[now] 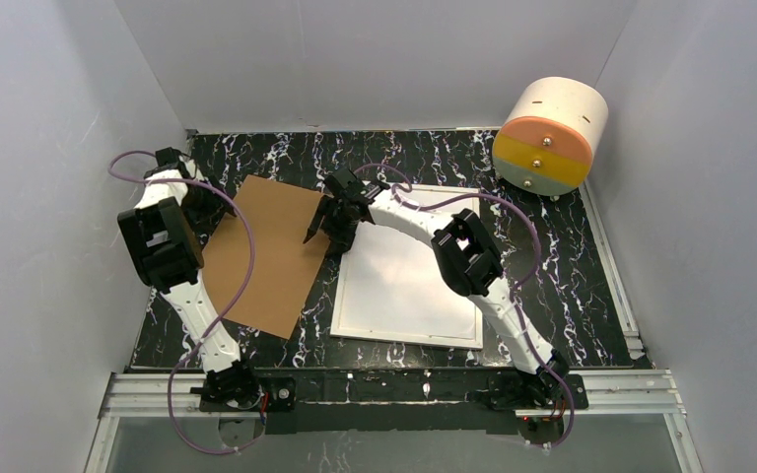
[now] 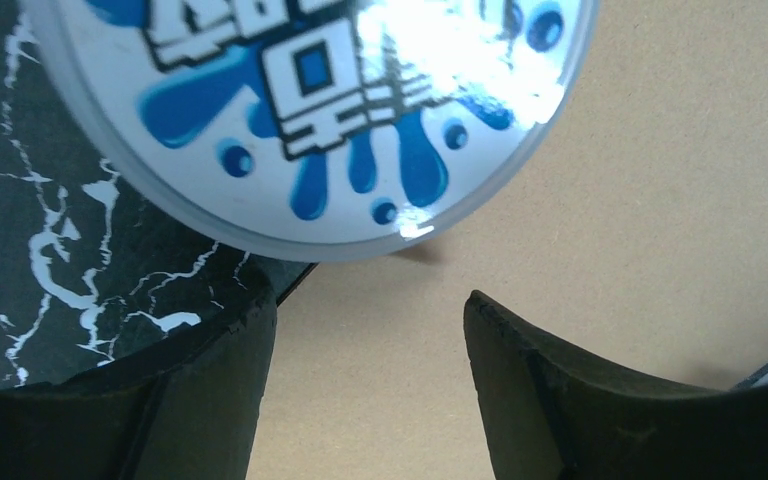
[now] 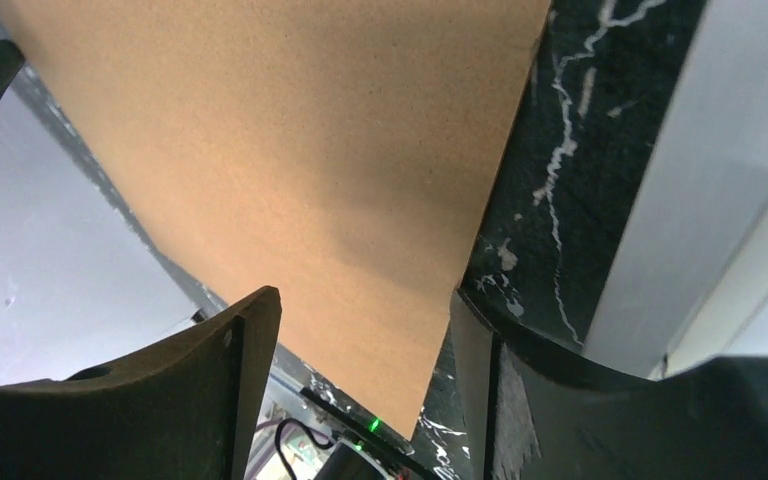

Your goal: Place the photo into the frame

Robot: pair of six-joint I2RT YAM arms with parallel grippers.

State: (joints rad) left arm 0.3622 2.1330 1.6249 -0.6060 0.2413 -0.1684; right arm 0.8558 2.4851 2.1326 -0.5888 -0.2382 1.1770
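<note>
The frame (image 1: 406,342) lies flat right of centre, a narrow white rim around a plain white inside. The photo's printed side does not show in any view. A brown backing board (image 1: 266,251) lies to the frame's left, on the black marbled table. My right gripper (image 1: 327,225) hangs open above the gap between the board (image 3: 290,150) and the frame's rim (image 3: 720,180); in the right wrist view the gripper (image 3: 363,295) holds nothing. My left gripper (image 1: 207,197) is at the board's far left corner. It (image 2: 368,300) stands open over the board (image 2: 660,200), holding nothing.
A round white disc with a blue splash print (image 2: 340,100) is on my left gripper, close to its camera. A white-and-orange drum (image 1: 550,138) lies at the back right. Grey walls close in on three sides.
</note>
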